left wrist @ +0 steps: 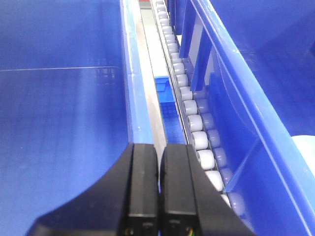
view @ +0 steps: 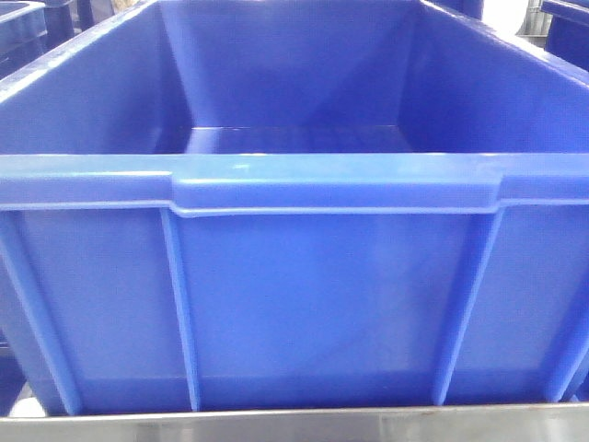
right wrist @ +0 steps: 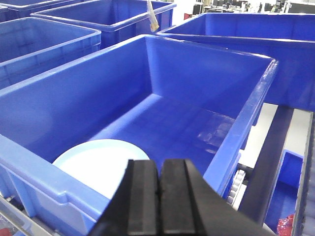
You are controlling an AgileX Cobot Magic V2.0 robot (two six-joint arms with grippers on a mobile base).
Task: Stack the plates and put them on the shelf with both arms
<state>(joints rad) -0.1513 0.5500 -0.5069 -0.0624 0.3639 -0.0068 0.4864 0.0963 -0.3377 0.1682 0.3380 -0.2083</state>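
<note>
One pale bluish-white plate (right wrist: 96,162) lies flat on the floor of a big blue crate (right wrist: 197,73) in the right wrist view, near its front wall. My right gripper (right wrist: 160,163) is shut and empty, hovering above that crate's near rim, just right of the plate. A pale sliver of a plate (left wrist: 306,147) shows inside the right crate at the edge of the left wrist view. My left gripper (left wrist: 160,147) is shut and empty, above the gap between two crates, over the shelf's roller track (left wrist: 189,105). The shelf's steel front rail (view: 294,425) runs along the bottom of the front view.
A big empty-looking blue crate (view: 294,184) fills the front view. Another blue crate (left wrist: 59,98) is left of the left gripper, one (left wrist: 256,59) to its right. More blue crates (right wrist: 44,39) stand behind and beside the plate's crate.
</note>
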